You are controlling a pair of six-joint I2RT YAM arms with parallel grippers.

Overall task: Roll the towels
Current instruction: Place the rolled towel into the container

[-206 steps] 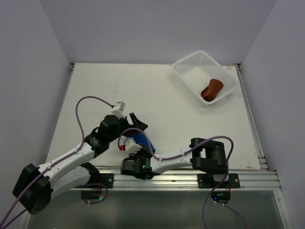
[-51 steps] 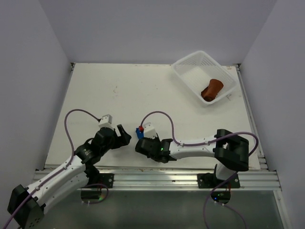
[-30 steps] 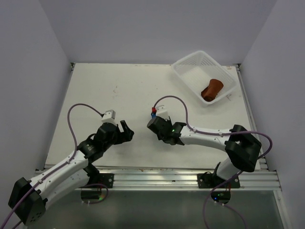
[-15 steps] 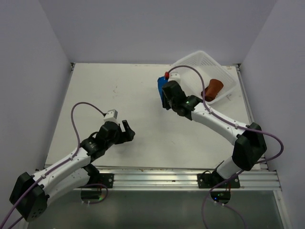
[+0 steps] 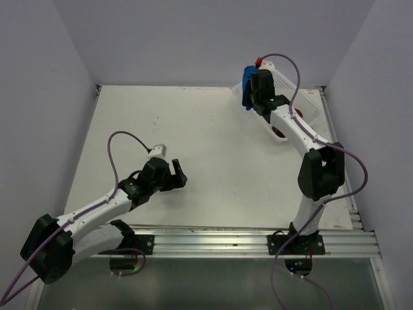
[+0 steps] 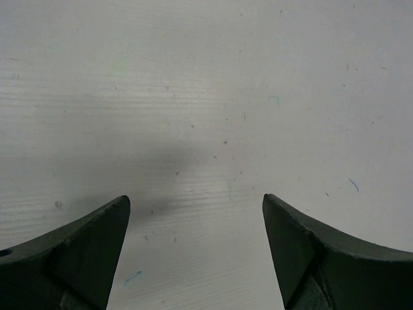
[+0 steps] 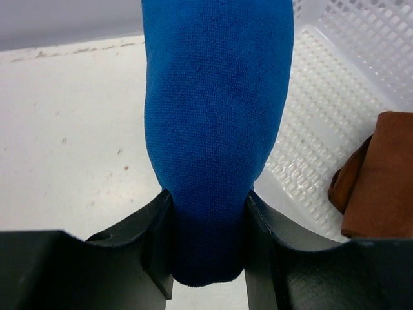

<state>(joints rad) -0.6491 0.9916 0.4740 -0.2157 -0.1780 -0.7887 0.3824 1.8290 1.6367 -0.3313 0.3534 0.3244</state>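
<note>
Fabric filled my right wrist view: the right gripper (image 7: 208, 242) pinched the blue towel (image 7: 216, 123) near one end of its roll, jaws squeezing both sides. I judged that this grip held the roll together while I carried it. It was raised at the edge of the white mesh basket (image 7: 322, 110), which sat at the table's far right corner. The rust-brown towel (image 7: 377, 177) lay bundled inside that basket. My left gripper (image 6: 195, 201) hovered low over bare tabletop, jaws spread wide with nothing between them, well apart from the basket, presumably parked out of the way. The white table (image 5: 193, 123) showed faint scuffs and specks. Plain pale walls (image 5: 193, 39) enclosed it on three sides.
</note>
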